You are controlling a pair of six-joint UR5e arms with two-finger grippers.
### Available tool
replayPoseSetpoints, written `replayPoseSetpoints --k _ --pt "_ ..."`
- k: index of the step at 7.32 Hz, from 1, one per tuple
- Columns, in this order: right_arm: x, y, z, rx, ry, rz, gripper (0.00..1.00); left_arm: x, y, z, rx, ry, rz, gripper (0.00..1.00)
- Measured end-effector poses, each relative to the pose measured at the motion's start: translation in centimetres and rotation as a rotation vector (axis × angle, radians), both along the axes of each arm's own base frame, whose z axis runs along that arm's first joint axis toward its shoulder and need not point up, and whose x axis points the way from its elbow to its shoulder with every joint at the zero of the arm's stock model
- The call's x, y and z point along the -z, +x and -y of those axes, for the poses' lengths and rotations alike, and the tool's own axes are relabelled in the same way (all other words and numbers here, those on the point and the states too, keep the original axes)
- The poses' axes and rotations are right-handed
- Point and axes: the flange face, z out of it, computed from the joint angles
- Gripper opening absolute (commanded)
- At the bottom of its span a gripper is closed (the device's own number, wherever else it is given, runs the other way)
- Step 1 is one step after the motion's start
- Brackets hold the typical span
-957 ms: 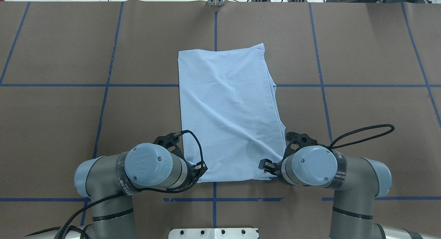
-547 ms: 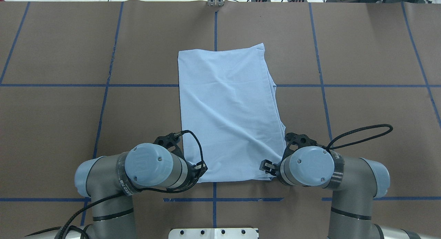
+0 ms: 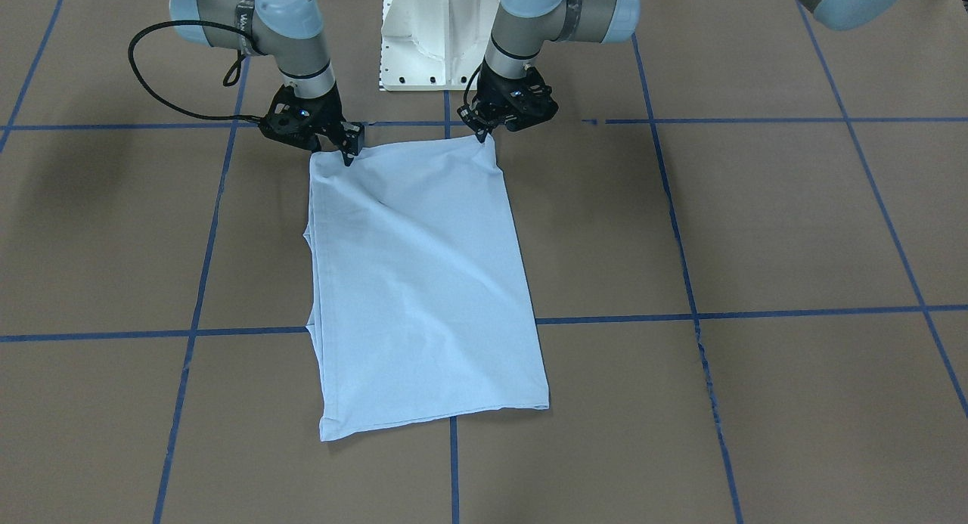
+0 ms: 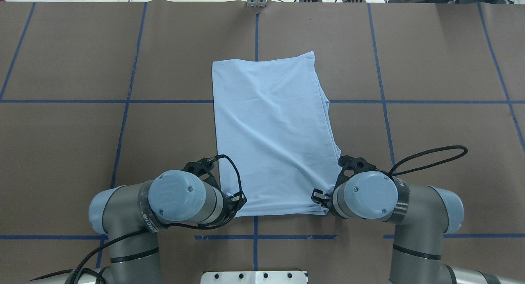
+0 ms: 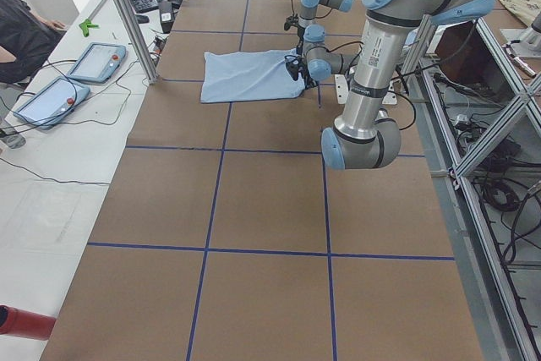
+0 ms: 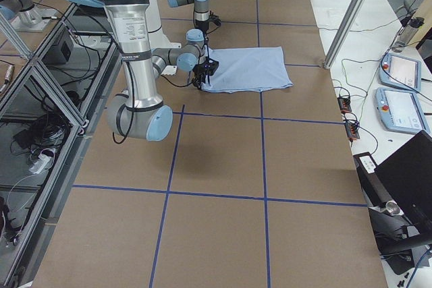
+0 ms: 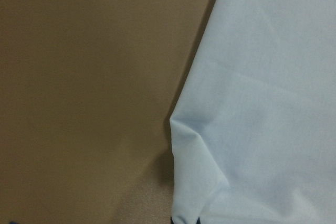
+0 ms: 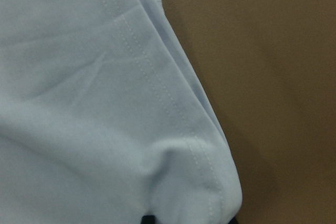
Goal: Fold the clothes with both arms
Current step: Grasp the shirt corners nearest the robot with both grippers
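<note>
front-facing view first: t-shirt (image 3: 423,282) lies flat on the brown table (image 3: 756,229), already folded into a long rectangle, one short edge nearest the white pedestal base (image 3: 435,32). right gripper (image 3: 346,153) sits on one corner of that edge and left gripper (image 3: 482,135) on the other. both are down at cloth level, with a small pucker under each.

overhead view: the wrists hide most of both claws. the shirt's side toward the right arm shows stepped, loose layers. the opposite side is one clean fold line.

side views: both arms are too small there to judge the jaws.

left wrist view: the corner is drawn into a pinch between jaws that show only as dark slivers at the bottom edge, so i read this claw as clenched on the shirt.

right wrist view: stitched hems are bunched between the jaws, but this claw is still closing on the shirt, by my reading.

risks from here: each bite looks shallow, right at the corner, so a quick lift could pull the cloth free. the right claw may catch only some of the stacked layers, and the rest would sag and undo the fold. unequal lift would skew the edge.
</note>
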Motion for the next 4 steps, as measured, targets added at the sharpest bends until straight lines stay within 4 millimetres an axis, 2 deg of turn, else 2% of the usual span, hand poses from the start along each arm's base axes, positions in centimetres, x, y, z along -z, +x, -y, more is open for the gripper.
replayPoseSetpoints --k 4 --pt "2.1 -0.3 0.9 -0.015 0.011 0.033 0.00 0.0 0.1 0.0 0.000 0.000 0.000 0.00"
